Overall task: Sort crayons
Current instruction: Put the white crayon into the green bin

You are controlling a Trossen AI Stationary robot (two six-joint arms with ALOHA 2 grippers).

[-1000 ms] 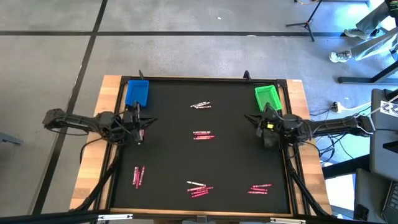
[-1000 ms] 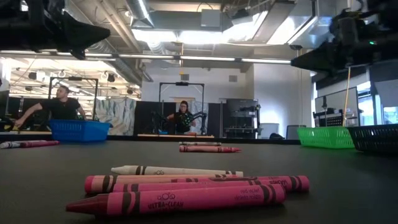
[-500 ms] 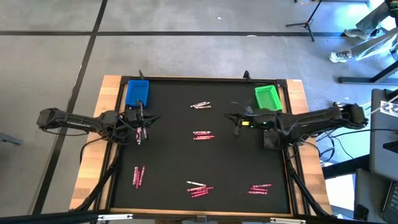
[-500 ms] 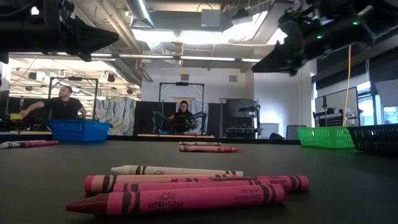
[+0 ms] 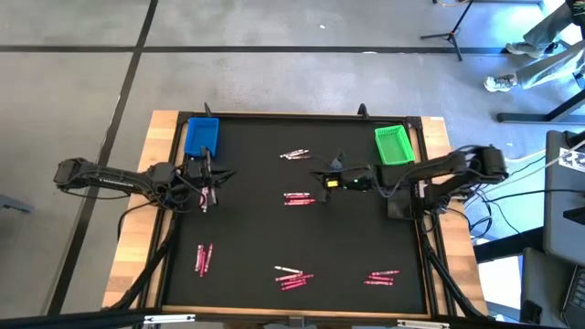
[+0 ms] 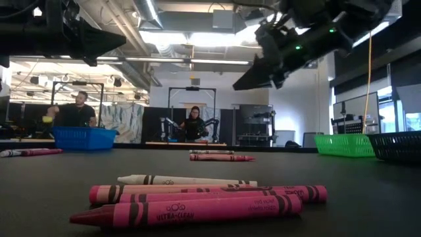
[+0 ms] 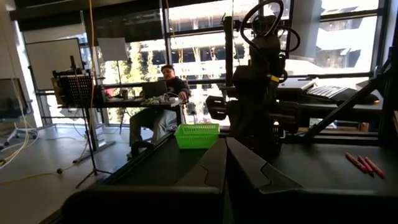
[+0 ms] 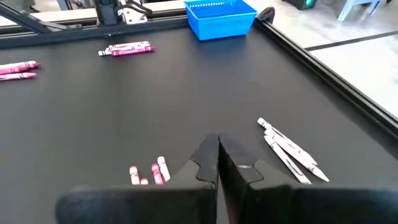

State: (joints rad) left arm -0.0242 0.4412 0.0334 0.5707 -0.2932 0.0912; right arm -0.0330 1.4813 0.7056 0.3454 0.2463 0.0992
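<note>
Swung out from beside the green tray (image 5: pixel 393 144) toward mid-table: right gripper (image 5: pixel 322 176), clenched empty (left gripper (image 5: pixel 203 187) likewise). Approach step; next, opening above the central crayons (image 5: pixel 299 198), then descending.

Bright overhead lights w/ window glare, soft shadows, low-view foreground slightly blurred.

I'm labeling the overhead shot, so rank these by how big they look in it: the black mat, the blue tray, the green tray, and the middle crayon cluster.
1. Black mat, by far the largest.
2. Blue tray and green tray: these look alike, so no ranking between them.
3. Middle crayon cluster, the smallest.
</note>
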